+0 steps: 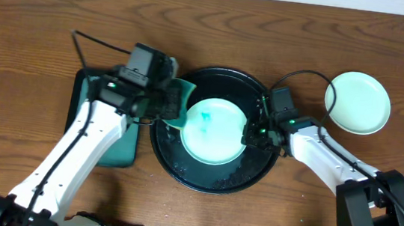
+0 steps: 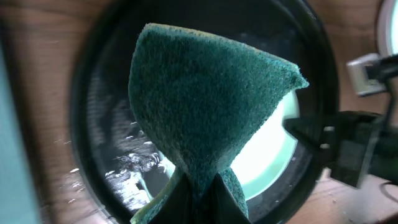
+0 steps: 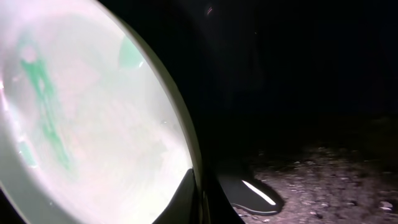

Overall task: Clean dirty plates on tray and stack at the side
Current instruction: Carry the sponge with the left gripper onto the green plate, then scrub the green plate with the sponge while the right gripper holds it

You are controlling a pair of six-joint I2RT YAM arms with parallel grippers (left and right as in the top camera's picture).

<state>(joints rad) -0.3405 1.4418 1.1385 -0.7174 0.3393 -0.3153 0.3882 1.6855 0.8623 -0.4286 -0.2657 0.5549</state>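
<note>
Standing by the desk (image 1: 38,28), I am seeing the right jaws pinching the right rim of the smeared plate (image 1: 215,133), which is sitting in the middle of the black tray (image 1: 202,182). Whether that edge is raised off the tray I cannot tell. The left jaws are clamping a dark green sponge (image 1: 178,99), which is hanging folded over the plate's left edge, seemingly not yet touching the teal smears (image 1: 205,121). To wipe well, I am thinking the sponge should be pressing flat and sweeping across the centre while the right side is bracing the rim against sliding. Farther off, a clean mint plate (image 1: 358,103) is lying on the desk beyond the tray's right side. No brand, label or writing is showing anywhere.
</note>
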